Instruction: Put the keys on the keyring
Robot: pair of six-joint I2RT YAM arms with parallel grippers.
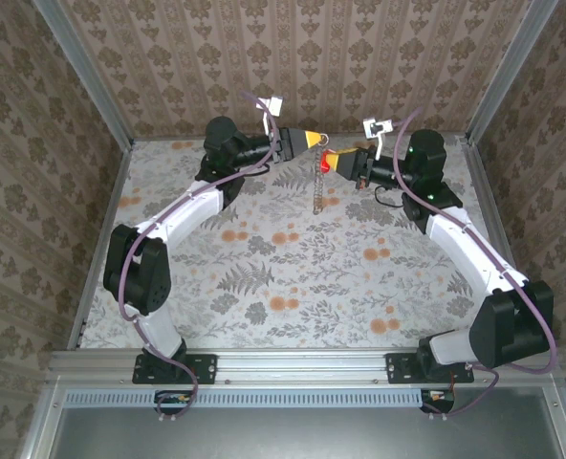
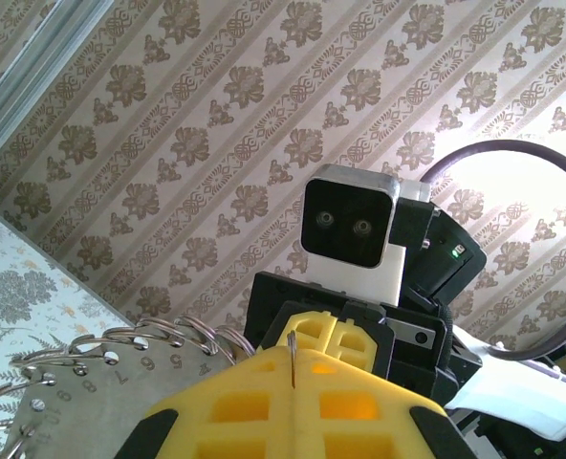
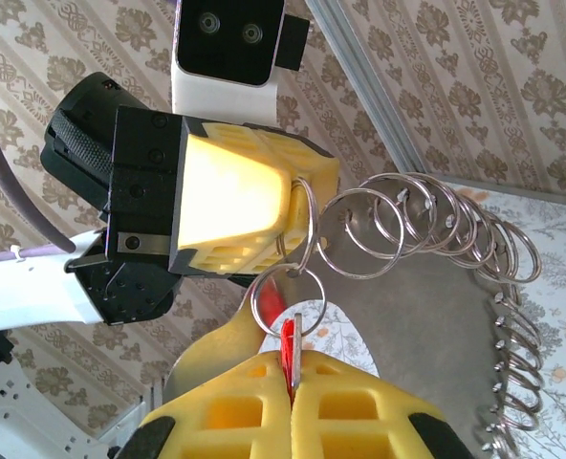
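Operator: Materials from overhead?

Observer: Both grippers have blocky yellow plastic fingers. The left gripper (image 1: 311, 142) is my landmark. The key (image 1: 321, 164), with a small red oblong head, sits just down-right of it. The right gripper (image 1: 333, 161) is just beyond the key on that same side, touching it. The keyring (image 1: 317, 191) is a thin chain of silvery wire rings. It runs from below the left gripper toward the arm bases, over the floral table (image 1: 264, 277).

Operator: Room around it?

Observer: The patterned back wall (image 1: 312, 57) is near, behind the left gripper. Bare table lies open to its left and on its near side. The metal-framed side walls are well apart from it.

Operator: Left wrist?

Observer: The left gripper's waffle-gridded fingers are pressed together on a thin sliver of wire at their seam. To the left of them, coiled rings edge a flat grey plate (image 2: 92, 421) stamped with numerals and small holes.

Operator: Right wrist?

Observer: The right fingers pinch the key below the left gripper, with the red head edge-on in the seam. A round ring hangs between the two grippers. Another ring meets the left gripper's tip. From there the chain arcs away to the right along the plate's rim.
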